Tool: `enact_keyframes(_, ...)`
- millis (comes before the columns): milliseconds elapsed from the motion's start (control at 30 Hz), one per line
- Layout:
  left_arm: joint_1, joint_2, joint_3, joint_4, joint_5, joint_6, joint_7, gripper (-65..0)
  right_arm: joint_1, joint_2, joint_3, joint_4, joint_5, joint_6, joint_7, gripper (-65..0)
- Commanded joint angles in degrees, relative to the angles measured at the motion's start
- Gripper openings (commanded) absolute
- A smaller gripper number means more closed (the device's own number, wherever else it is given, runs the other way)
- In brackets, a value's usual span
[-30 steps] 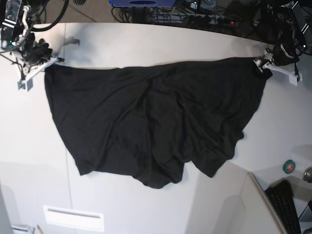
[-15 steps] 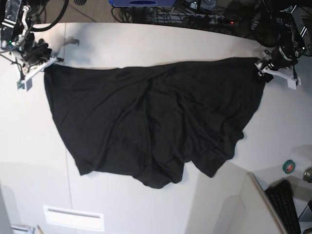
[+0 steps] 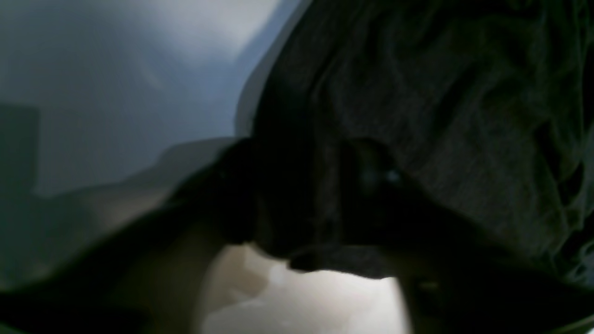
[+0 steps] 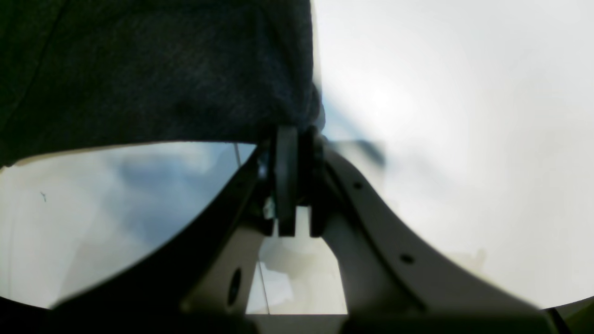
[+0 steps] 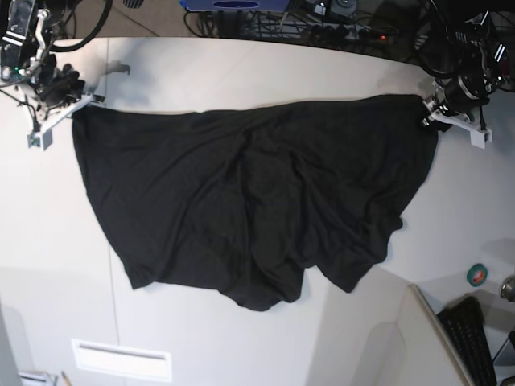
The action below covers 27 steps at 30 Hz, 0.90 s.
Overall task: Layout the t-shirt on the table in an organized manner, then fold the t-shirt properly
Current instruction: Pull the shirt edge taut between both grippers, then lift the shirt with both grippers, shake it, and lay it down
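Observation:
The black t-shirt [image 5: 241, 201] lies spread and wrinkled across the off-white table [image 5: 265, 72], its top edge stretched between both grippers. No print shows. My right gripper [image 5: 84, 104] is at the shirt's upper left corner. In the right wrist view, that right gripper [image 4: 297, 139] is shut on the corner of the t-shirt [image 4: 162, 69]. My left gripper [image 5: 432, 112] is at the upper right corner. The left wrist view is dark and blurred. There the left gripper [image 3: 301, 199] has t-shirt fabric [image 3: 441, 93] bunched between its fingers, and whether they pinch it is unclear.
A green tape roll [image 5: 477, 275] and a black keyboard [image 5: 475, 342] sit at the lower right, beyond a raised panel edge. Cables and gear [image 5: 338, 20] crowd the table's far curved edge. A white slotted plate [image 5: 121, 359] lies near the front left.
The left gripper has shifted slightly in onto the shirt's upper right corner and its jaws have narrowed around the fabric. The right gripper and the shirt have stayed put.

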Motion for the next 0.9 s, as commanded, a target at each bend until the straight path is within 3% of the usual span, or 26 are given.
enact_keyframes(0,0.7,0.1,0.3,-0.4,2.1,0.8,3.6,-53.3,0.2,0.4,0.0,1.2,0.3,0.4,0.7,-65.0)
enact_keyframes(33,0.7,-0.2,0.3,-0.4,2.1,0.8,3.6,-61.4,0.0,0.3,0.0,1.2,0.3,0.4,0.6,-65.0)
enact_keyframes(67,0.7,-0.5,0.3,-0.4,2.1,0.9,3.6,-65.0,-0.1,0.3,0.0,1.2,0.3,0.4,0.4,-65.0)
enact_keyframes(267,0.2,-0.8,0.3,-0.4,2.3,0.9,3.6,-65.0,-1.3,0.1,0.1,1.2,0.4,0.4,0.3,-65.0)
enact_keyframes(433,0.0,-2.4,0.4,-0.3,2.3,0.9,3.6,-65.0,-1.1,-1.3,0.4,1.1,0.5,0.5,-5.6,-65.0)
enact_keyframes(633,0.2,-4.3,0.6,1.5,2.3,0.9,3.6,-65.0,-1.2,-1.4,0.0,2.4,0.5,0.6,-6.5,-65.0)
enact_keyframes(800,0.6,-4.5,0.7,5.2,2.3,0.9,3.9,-65.0,-2.1,-1.4,0.4,9.4,0.5,5.9,-6.1,-34.5)
enact_keyframes(867,0.5,-4.5,0.8,5.3,2.3,0.9,3.9,-65.0,0.3,-1.0,0.4,9.3,0.5,7.7,-6.0,-29.3)
